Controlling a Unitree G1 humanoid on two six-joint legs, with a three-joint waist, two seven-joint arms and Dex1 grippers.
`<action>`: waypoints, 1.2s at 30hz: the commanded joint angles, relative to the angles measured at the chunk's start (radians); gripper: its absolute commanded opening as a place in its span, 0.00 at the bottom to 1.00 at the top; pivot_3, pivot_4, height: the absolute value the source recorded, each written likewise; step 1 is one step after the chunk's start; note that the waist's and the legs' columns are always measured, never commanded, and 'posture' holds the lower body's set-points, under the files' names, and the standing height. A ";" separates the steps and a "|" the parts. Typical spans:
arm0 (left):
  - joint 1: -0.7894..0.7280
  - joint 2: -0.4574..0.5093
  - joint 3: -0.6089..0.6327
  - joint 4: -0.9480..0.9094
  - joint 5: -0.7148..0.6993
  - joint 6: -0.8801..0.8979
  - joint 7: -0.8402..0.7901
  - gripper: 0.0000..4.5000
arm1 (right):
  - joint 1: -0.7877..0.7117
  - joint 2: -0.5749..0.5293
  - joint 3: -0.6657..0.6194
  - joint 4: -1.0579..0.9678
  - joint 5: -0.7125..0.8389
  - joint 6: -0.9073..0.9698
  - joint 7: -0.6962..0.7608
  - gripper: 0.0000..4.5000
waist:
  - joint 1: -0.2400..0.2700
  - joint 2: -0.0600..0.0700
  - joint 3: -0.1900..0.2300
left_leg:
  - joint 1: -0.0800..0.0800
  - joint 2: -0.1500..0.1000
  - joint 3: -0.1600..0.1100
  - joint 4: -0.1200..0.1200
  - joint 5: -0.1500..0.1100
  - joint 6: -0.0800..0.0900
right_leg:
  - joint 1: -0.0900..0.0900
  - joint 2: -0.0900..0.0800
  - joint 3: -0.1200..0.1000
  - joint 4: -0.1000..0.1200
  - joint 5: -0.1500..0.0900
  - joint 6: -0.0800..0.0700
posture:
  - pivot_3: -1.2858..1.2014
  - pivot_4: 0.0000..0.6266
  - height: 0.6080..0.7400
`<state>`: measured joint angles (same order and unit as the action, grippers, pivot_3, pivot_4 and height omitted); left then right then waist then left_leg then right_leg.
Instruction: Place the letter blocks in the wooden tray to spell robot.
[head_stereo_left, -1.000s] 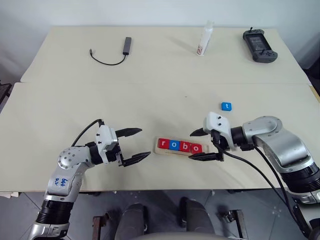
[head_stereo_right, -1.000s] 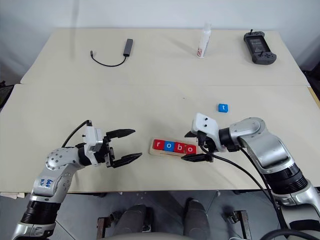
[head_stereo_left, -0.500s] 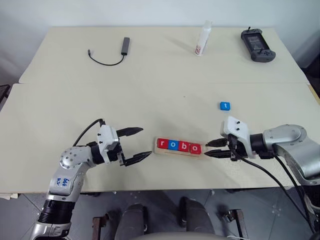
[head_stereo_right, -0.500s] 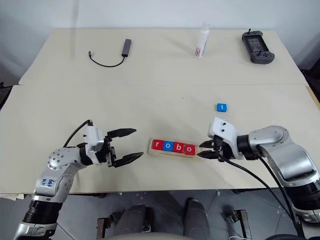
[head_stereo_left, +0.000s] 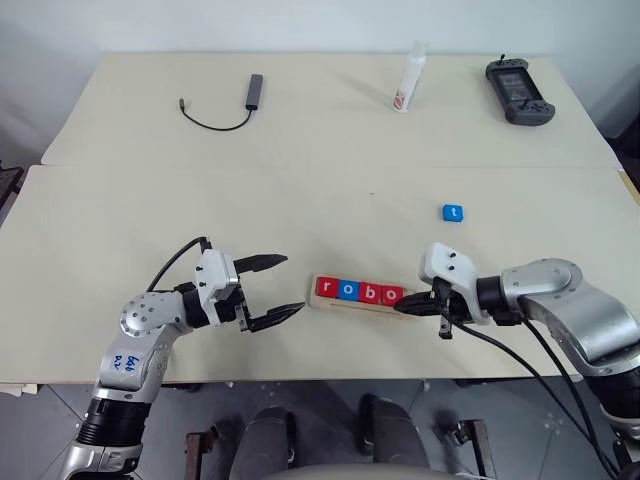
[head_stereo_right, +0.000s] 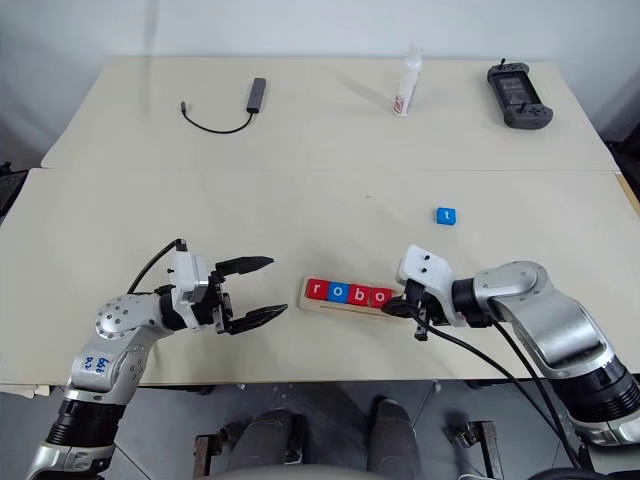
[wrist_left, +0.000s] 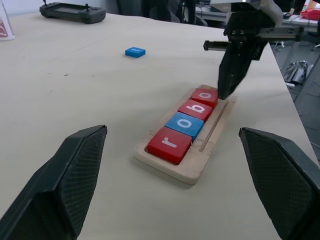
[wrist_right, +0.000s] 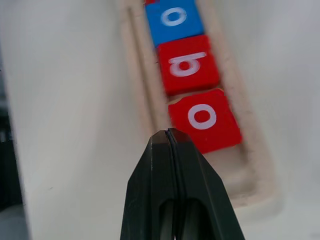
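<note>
Your wooden tray (head_stereo_left: 362, 296) lies near the front edge of the table (head_stereo_left: 300, 200), between the two arms, and four letter blocks sit in it reading r (head_stereo_left: 325, 288), o (head_stereo_left: 347, 290), b (head_stereo_left: 370, 293), o (head_stereo_left: 392, 296) from left to right — the last slot at its right end is bare. The blue t block (head_stereo_left: 453, 212) lies flat on the table, farther back and to the right, well apart from the tray. Your right gripper (head_stereo_left: 408, 308) has its fingers pressed together with nothing between them, tips at the tray's right end just beside the second o. Your left gripper (head_stereo_left: 276, 290) hangs left of the tray, jaws spread wide and empty.
</note>
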<state>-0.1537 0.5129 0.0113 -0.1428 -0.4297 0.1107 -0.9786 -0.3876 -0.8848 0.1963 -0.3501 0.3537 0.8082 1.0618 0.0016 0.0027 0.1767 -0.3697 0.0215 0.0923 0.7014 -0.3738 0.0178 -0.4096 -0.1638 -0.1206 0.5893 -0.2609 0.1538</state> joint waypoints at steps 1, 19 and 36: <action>-0.003 0.004 0.006 -0.030 -0.001 -0.005 0.005 1.00 | -0.017 0.004 -0.008 -0.024 0.020 0.010 0.004 0.00 | 0.000 0.000 0.000 | 0.000 0.000 0.000 0.000 0.000 0.000 | 0.000 0.000 0.000 0.000 0.000 0.000 | 0.52 0.24 1.00; -0.018 0.006 0.004 -0.017 -0.001 -0.007 0.002 1.00 | -0.012 -0.016 0.003 -0.011 0.001 0.042 -0.046 0.00 | -0.002 0.000 0.000 | 0.000 0.000 0.000 0.000 0.000 0.000 | 0.000 0.000 0.000 0.000 0.000 0.000 | 0.52 0.24 1.00; -0.006 0.009 0.008 -0.031 -0.004 -0.006 0.019 1.00 | -0.054 0.032 0.045 0.023 -0.029 0.017 -0.084 0.00 | -0.001 0.000 0.000 | 0.000 0.000 0.000 0.000 0.000 0.000 | 0.000 0.000 0.000 0.000 0.000 0.000 | 0.52 0.24 1.00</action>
<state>-0.1625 0.5194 0.0127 -0.1438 -0.4293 0.1113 -0.9611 -0.4350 -0.8408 0.2527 -0.3195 0.3386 0.8441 0.9809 0.0001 0.0027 0.1767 -0.3698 0.0214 0.0924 0.7013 -0.3738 0.0178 -0.4096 -0.1638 -0.1206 0.5893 -0.2609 0.1538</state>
